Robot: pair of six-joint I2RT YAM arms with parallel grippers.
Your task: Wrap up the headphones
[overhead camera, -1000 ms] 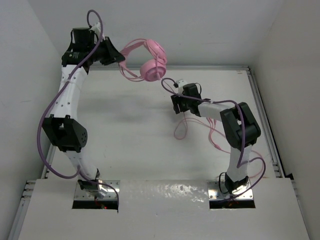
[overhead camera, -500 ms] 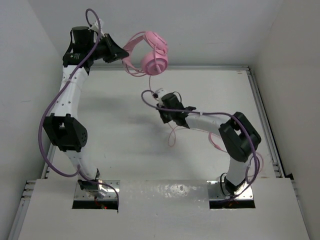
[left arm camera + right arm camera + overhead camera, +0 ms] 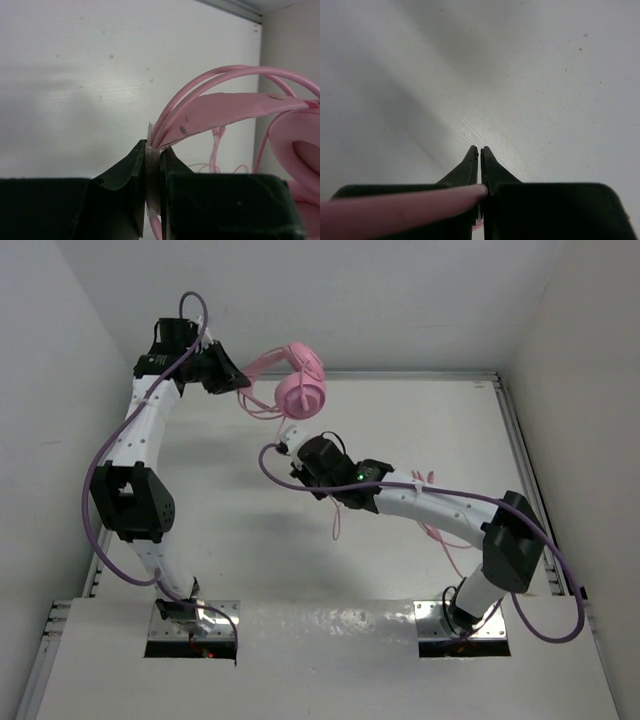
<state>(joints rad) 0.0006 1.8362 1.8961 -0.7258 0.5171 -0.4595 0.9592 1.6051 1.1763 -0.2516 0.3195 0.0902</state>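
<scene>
The pink headphones hang in the air at the back of the table, earcups to the right. My left gripper is shut on their thin headband, whose middle is pinched between the jaws. One earcup fills the right edge of the left wrist view. My right gripper sits just below the headphones, over the middle of the table, shut on the thin pink cable. A loop of cable dangles under it.
More pink cable lies on the table beside the right forearm. Purple robot cables loop along both arms. White walls close in at the back and on both sides.
My right gripper went from open to shut on the cable and swung left to under the headphones. The left arm brought the headphones slightly down and nearer.
</scene>
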